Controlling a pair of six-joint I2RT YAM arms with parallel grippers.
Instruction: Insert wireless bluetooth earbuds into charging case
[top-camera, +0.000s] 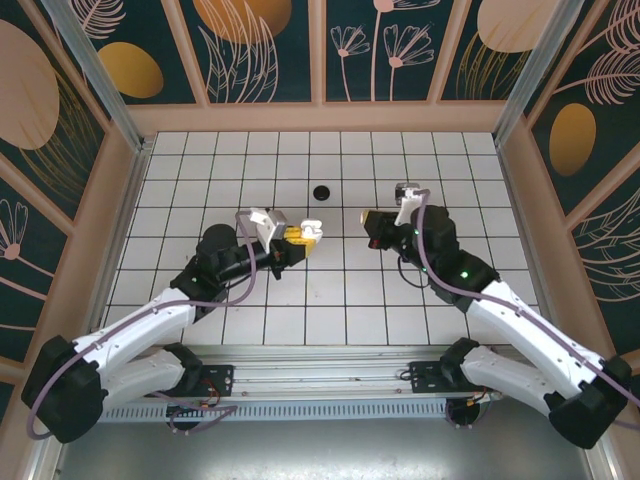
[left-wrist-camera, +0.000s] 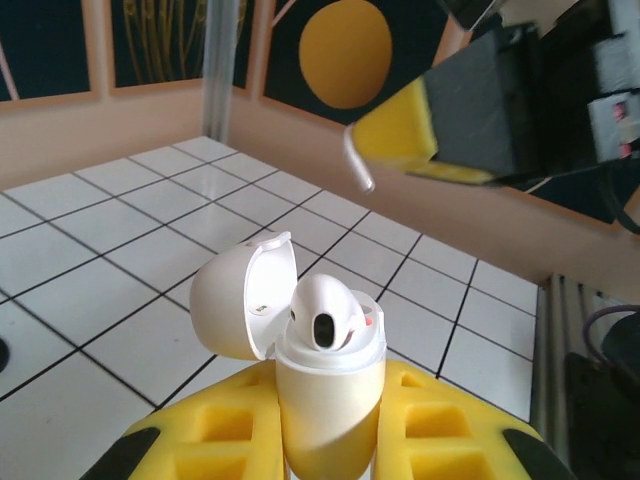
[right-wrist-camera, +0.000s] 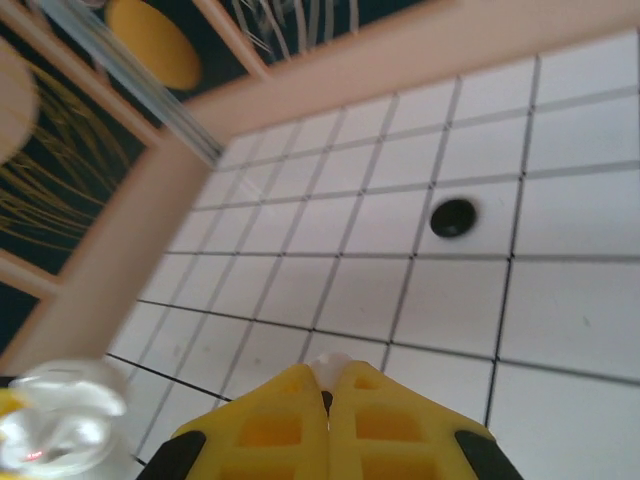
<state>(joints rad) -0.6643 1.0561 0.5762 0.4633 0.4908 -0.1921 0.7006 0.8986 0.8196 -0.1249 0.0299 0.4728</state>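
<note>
Above the white tiled counter (top-camera: 200, 180), my left pincer (left-wrist-camera: 330, 432) clamped on a glossy white egg-shaped charging case (left-wrist-camera: 330, 400), lid open, one white stemmed earbud (left-wrist-camera: 325, 315) seated inside, my right pincer (right-wrist-camera: 328, 385) pinched together on a second white earbud (left-wrist-camera: 358, 165) near the case, small black rounded piece (top-camera: 322, 191) lying on the tiles beyond.

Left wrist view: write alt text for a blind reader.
The left gripper holds an open white charging case upright, one white earbud sitting in it. Above, the right gripper pinches a second white earbud over the tiled table.
</note>
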